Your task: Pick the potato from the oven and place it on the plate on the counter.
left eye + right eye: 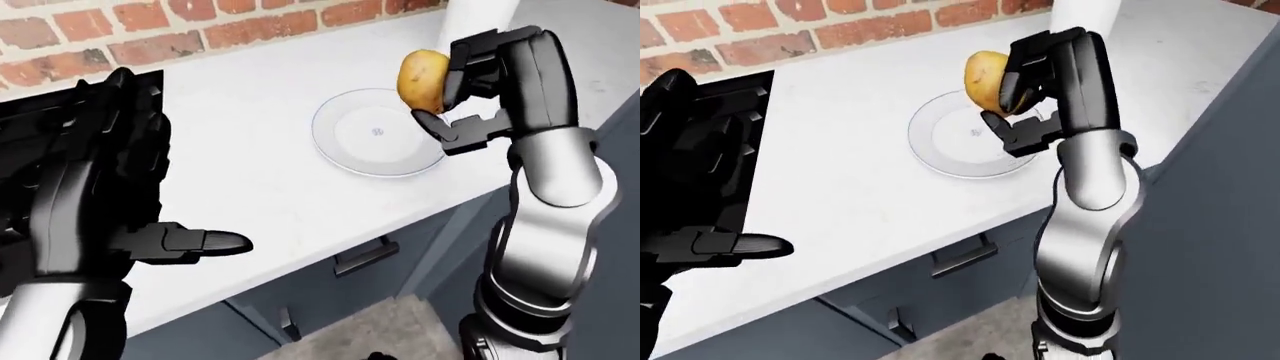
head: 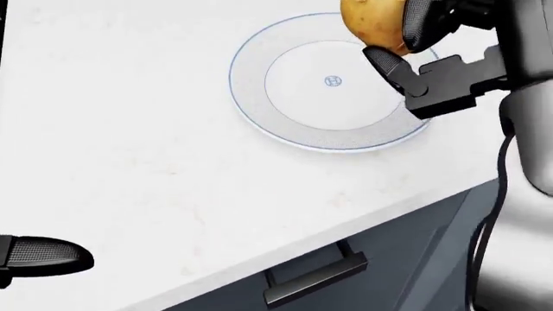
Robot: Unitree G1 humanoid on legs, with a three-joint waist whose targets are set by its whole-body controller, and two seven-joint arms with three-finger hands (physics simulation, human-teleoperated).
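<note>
Head view looks steeply down, nearer; all share plate.

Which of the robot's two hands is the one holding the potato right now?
The right hand: its fingers close round the potato above the plate's right edge. The left hand holds nothing, one finger stretched out over the counter.
</note>
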